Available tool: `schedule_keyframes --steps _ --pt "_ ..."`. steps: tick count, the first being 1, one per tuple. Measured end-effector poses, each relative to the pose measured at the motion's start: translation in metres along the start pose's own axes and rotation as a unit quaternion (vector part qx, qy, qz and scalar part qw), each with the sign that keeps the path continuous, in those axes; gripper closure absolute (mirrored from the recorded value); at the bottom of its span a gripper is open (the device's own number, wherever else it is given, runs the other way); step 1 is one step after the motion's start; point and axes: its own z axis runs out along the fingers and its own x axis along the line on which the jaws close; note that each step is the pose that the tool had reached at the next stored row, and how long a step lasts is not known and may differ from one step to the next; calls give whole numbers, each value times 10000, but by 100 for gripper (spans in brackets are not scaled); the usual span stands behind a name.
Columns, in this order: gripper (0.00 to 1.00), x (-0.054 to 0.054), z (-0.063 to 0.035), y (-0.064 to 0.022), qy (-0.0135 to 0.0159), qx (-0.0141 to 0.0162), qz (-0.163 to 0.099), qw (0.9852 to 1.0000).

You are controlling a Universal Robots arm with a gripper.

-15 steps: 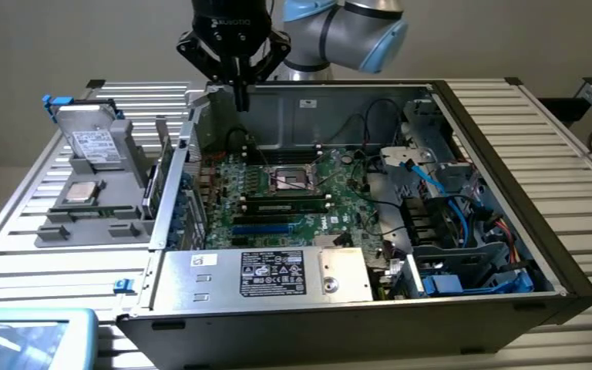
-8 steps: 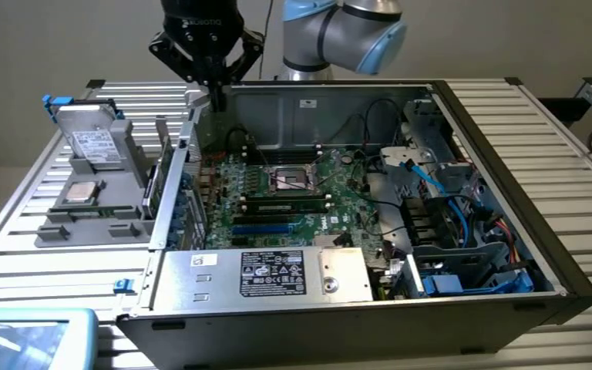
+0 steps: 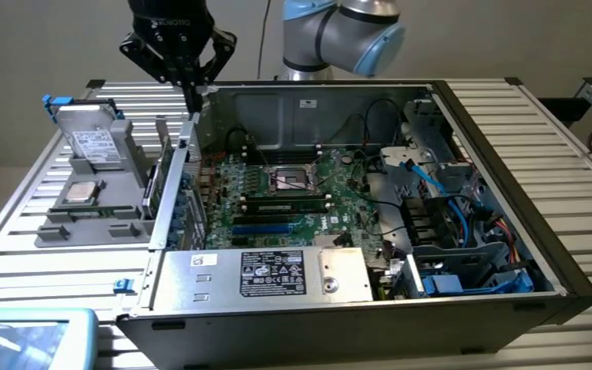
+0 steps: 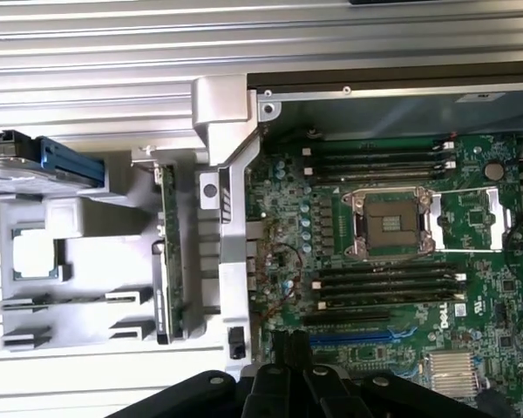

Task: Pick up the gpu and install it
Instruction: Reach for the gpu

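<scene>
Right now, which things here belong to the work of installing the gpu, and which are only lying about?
For the job: gpu, standing on edge in the grey holder; gripper, shut, by the rim of the case; motherboard inside it.
Lying about: hard drive and processor chip, in the same holder.

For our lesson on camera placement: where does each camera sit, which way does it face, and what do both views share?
Exterior view: off the arm, raised, looking down into the open case; shows arm and shut hand.
Wrist view: on the wrist, looking down at the motherboard; hand's fingers show.
Shared: motherboard, gpu, grey tray.
</scene>
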Motion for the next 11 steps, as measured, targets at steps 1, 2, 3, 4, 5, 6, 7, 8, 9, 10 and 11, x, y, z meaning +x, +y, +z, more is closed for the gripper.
schedule_keyframes --steps 1,2,3,4,5,6,7,8,9,10,11 --pt "88 44 -1 -3 0 0 0 10000" --pt "88 89 -2 -6 0 -1 0 10000" --pt "88 135 -3 -10 0 -3 0 10000" --pt "88 181 -4 -13 0 -6 0 10000" --pt "88 226 -5 -16 1 -10 0 10000" --pt "88 271 -6 -19 1 -17 1 10000" --pt "88 313 -7 -22 2 -23 0 10000" --pt "88 351 -7 -25 2 -28 1 10000" --pt "88 389 -8 -27 2 -29 1 10000" --pt "88 427 -7 -30 2 -30 1 10000" --pt "88 465 -7 -32 2 -31 1 10000"
